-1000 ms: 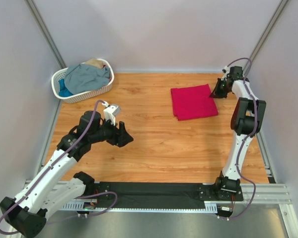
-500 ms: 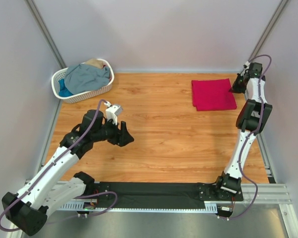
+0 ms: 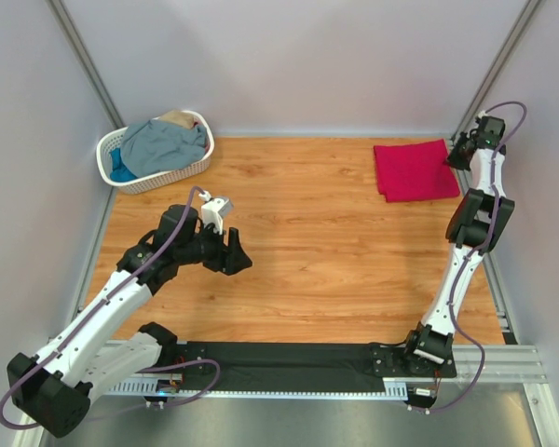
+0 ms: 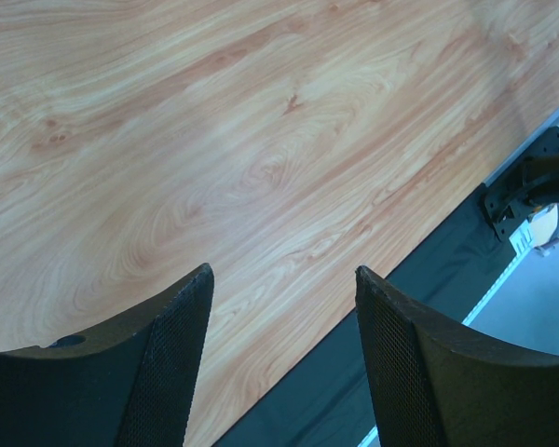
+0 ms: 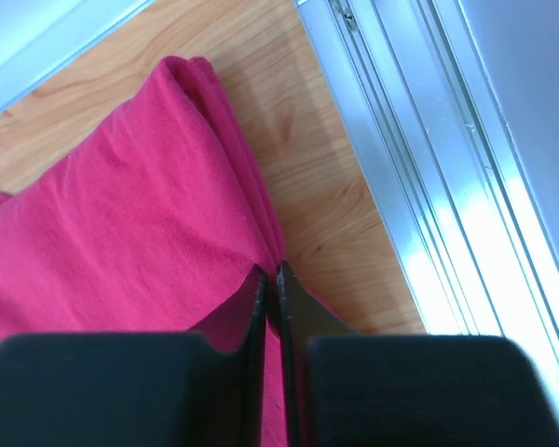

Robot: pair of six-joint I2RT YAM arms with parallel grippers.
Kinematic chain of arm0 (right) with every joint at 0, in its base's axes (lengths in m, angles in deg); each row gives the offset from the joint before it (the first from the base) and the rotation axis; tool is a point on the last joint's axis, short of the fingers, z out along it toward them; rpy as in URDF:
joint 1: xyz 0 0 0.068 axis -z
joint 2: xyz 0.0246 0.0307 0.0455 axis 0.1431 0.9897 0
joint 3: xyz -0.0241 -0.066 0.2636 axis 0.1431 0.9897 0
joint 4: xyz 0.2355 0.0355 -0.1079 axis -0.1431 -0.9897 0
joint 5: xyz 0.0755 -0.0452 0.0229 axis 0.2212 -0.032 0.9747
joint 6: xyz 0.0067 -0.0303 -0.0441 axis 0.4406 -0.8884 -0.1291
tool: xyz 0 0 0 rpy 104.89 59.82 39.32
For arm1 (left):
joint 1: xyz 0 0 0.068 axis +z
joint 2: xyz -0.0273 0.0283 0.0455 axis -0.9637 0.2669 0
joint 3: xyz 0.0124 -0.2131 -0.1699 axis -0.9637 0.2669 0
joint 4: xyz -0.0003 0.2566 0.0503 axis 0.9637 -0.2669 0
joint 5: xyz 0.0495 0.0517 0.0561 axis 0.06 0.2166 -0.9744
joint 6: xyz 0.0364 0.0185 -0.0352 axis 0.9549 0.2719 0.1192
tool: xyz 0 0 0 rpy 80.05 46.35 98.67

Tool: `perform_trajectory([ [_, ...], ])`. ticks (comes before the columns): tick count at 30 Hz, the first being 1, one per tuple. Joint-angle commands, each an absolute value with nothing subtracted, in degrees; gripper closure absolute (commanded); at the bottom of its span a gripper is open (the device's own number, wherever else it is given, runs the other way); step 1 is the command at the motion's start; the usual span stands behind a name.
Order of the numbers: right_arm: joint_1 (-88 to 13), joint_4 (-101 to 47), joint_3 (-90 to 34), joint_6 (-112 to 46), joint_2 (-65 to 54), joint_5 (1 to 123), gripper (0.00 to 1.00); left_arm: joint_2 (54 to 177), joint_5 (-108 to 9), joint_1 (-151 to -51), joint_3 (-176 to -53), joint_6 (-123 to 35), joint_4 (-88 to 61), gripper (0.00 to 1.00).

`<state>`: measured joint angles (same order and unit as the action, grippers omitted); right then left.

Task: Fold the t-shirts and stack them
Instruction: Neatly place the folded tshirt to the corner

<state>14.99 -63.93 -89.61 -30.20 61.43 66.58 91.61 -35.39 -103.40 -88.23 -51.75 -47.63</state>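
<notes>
A folded crimson-pink t-shirt (image 3: 413, 170) lies flat at the table's far right corner. My right gripper (image 3: 456, 158) is shut on its right edge; the wrist view shows the crimson-pink t-shirt (image 5: 121, 233) pinched between the right gripper's (image 5: 271, 272) closed fingers, close to the metal rail. More t-shirts, grey-blue (image 3: 163, 144), bright blue (image 3: 121, 171) and tan (image 3: 175, 117), are heaped in the white basket (image 3: 158, 177) at the far left. My left gripper (image 3: 233, 253) hovers open above bare wood left of centre; in its wrist view the left gripper (image 4: 281, 272) holds nothing.
A metal rail (image 5: 419, 186) runs along the table's right edge beside the folded shirt. Grey walls close in the back and sides. A black mat (image 3: 289, 358) lies along the near edge between the arm bases.
My right gripper has dragged the folded crimson-pink shirt from right of centre toward the far right corner. The left arm has barely shifted.
</notes>
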Motion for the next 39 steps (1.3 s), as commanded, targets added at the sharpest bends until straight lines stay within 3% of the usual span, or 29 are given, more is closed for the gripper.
perform_trajectory([
  [1, 15.4, -59.6, -90.5, -27.2, 61.9, 66.5, 0.89, 91.6, -35.1, -103.3, -88.9, -51.1, -47.5, 0.30],
  [6, 15.3, -61.2, -85.2, -25.9, 55.1, 64.2, 0.66, 89.6, -34.8, -103.3, -88.6, -51.4, -46.5, 0.30],
  [11, 15.2, -64.4, -74.7, -22.4, 42.0, 56.3, 0.26, 88.2, -34.1, -103.3, -88.8, -51.8, -45.2, 0.30],
  [17, 11.0, -68.8, -57.9, -18.9, 21.6, 49.0, 0.01, 86.5, -34.1, -103.2, -89.4, -53.1, -43.6, 0.30],
  [22, 6.4, -72.9, -42.9, -16.6, 3.8, 51.3, 0.00, 84.5, -34.1, -103.2, -93.6, -53.5, -46.7, 0.29],
  [28, -4.4, -74.5, -22.0, -9.4, -29.7, 64.3, 0.00, 81.2, -35.3, -103.2, -99.6, -54.8, -48.9, 0.27],
  [32, -10.5, -74.3, -14.9, -5.7, -42.2, 70.3, 0.00, 80.6, -35.8, -103.2, -103.6, -55.0, -51.1, 0.27],
  [39, -11.2, -77.0, -7.1, -6.6, -61.1, 78.5, 0.00, 77.3, -36.1, -103.2, -106.1, -55.6, -53.2, 0.27],
])
